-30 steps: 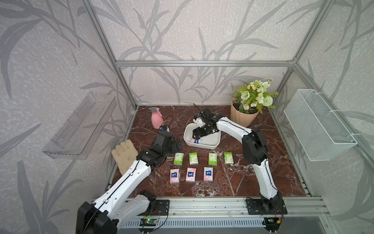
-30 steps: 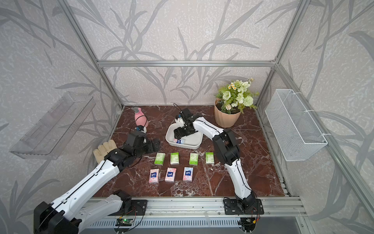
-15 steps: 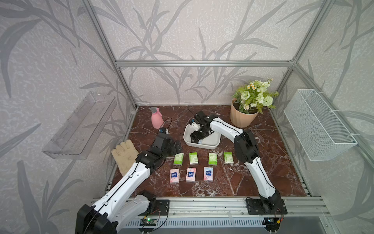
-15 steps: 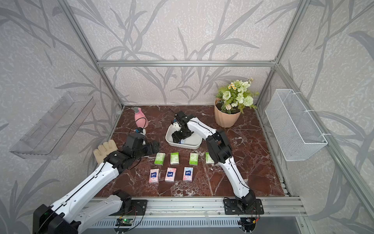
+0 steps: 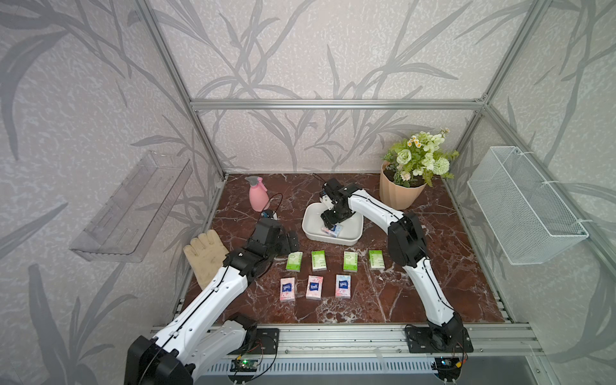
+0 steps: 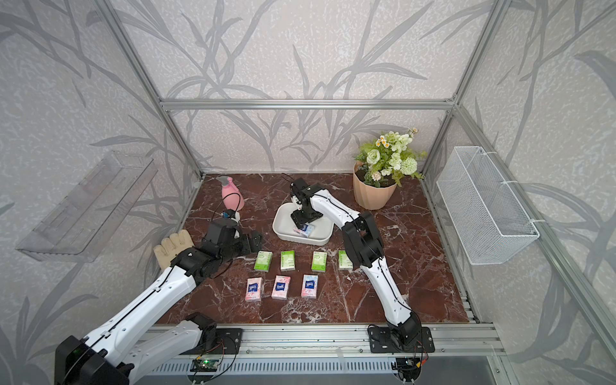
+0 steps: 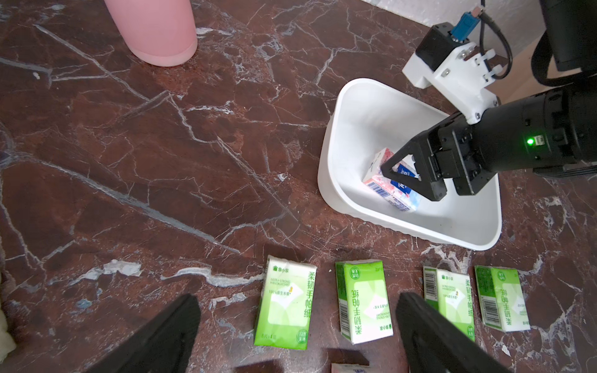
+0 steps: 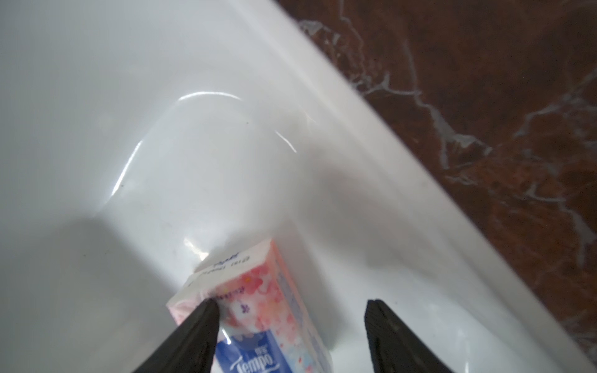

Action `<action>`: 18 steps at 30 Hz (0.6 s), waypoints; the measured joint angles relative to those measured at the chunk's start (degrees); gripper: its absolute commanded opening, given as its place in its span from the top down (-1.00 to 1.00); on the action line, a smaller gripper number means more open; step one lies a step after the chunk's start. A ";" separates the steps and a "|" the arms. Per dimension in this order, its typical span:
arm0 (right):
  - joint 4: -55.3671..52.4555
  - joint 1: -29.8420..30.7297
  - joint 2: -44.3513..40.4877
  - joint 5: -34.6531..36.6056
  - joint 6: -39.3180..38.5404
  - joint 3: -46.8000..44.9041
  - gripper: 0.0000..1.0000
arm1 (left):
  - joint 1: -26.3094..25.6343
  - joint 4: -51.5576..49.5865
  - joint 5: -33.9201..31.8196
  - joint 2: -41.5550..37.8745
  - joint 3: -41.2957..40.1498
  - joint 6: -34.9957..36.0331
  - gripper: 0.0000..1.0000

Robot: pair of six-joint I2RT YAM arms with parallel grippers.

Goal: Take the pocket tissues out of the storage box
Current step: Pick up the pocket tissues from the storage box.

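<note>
The white storage box (image 5: 311, 218) (image 6: 282, 224) stands at the middle back of the marble table. One pink pocket tissues packet with a blue label (image 5: 334, 230) (image 7: 382, 190) (image 8: 258, 290) lies tilted inside it. My right gripper (image 5: 329, 224) (image 6: 301, 224) (image 7: 403, 176) (image 8: 292, 305) reaches down into the box, open, straddling that packet. One fingertip (image 8: 206, 310) touches the packet and the opposite one stands apart. Several more packets lie in two rows on the table, green ones (image 5: 318, 260) behind pink ones (image 5: 314, 287). My left gripper (image 5: 288, 240) (image 7: 298, 300) hovers open over the green row, holding nothing.
A pink spray bottle (image 5: 258, 196) stands at the back left, and a beige glove (image 5: 205, 253) lies by the left edge. A potted plant (image 5: 400, 195) sits at the back right. On the walls hang a wire basket (image 5: 523, 206) and a clear shelf (image 5: 133, 206).
My right gripper has dropped into the storage box over the packet and its jaws have narrowed. The left arm has barely moved.
</note>
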 measured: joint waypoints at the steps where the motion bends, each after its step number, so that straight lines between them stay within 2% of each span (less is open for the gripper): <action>1: -0.13 -0.07 -0.13 0.09 -0.04 0.00 -0.56 | 0.02 0.00 0.07 0.00 0.00 0.02 -1.00; 11: -0.09 0.07 -3.37 -2.12 -2.38 -2.73 -0.89 | 0.33 0.11 0.24 0.00 0.00 0.07 -1.00; 18: -0.48 1.22 -2.91 -2.21 -4.63 -2.73 -0.88 | 0.85 0.39 0.26 0.68 0.00 0.44 -1.00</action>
